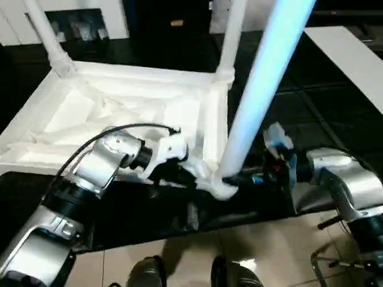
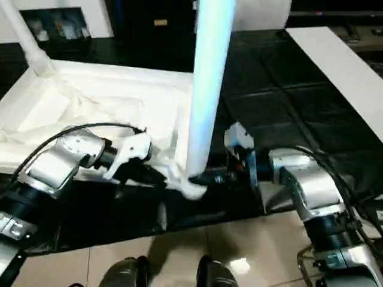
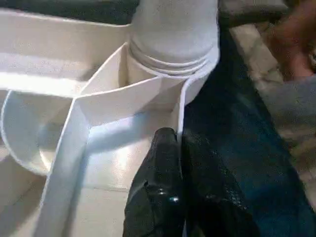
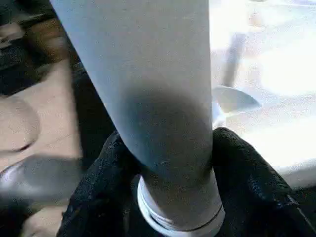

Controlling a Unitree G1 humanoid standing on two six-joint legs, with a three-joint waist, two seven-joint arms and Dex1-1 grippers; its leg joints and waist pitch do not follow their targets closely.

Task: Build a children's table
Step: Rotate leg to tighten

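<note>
Black cover under the upturned table top (image 1: 119, 107): left tool (image 3: 180, 148) pinches its rim; right tool (image 4: 168, 168) clasps the leg (image 1: 263, 78) at its near corner.

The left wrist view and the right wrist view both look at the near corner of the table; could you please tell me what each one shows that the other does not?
The left wrist view shows the left gripper pinching the thin side wall of the table top, the inner ribs, and threads at the foot of the leg above its corner socket.

The right wrist view shows the right gripper with a black finger on each side of the leg's lower shaft, and a pale tiled floor.

Both share that leg and the white table top.
</note>
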